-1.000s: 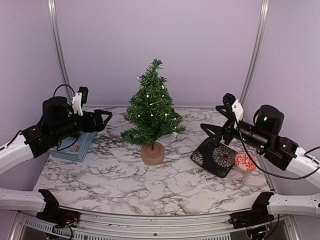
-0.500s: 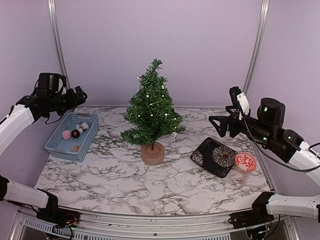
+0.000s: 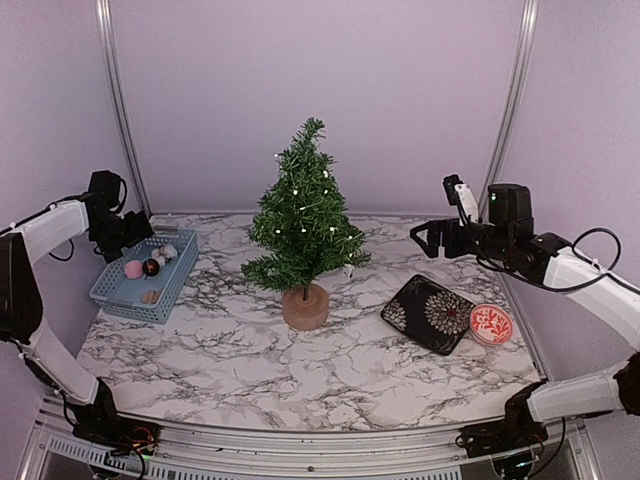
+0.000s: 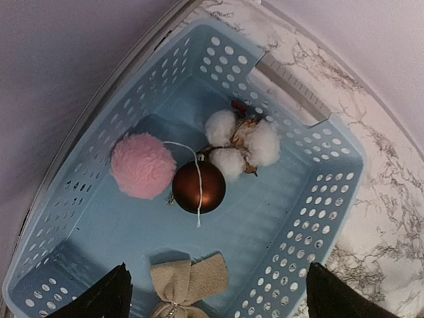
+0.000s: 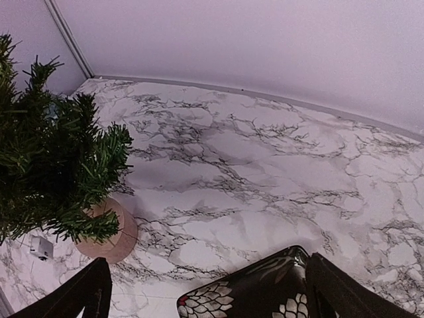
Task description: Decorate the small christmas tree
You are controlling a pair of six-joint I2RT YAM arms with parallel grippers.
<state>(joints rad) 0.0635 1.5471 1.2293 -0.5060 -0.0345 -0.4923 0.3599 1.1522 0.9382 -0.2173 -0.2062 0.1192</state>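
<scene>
Change, left arm: it has swung away from the small christmas tree (image 3: pixel 304 215) to the left wall. The blue basket (image 3: pixel 135 308) it hid a second ago is now uncovered.
Change, right arm: it has come down and drawn toward the back right.
Tree unchanged: same spot, same stance.
Tree look: dark green, bristly, dotted with small white lights, upright on a round tan stump (image 3: pixel 305 306).
Tree place: middle of the marble bench (image 3: pixel 300 380), between basket and tray.
Left jaws: spread wide and empty, hanging over the basket's pink pom-pom (image 4: pixel 141 165), brown ball (image 4: pixel 199 187), cotton sprig (image 4: pixel 242 142) and tan bow (image 4: pixel 189 278); the tree is well apart to their right.
Right jaws: spread wide and empty, in the air behind the tray, facing the tree, well apart from it.
</scene>
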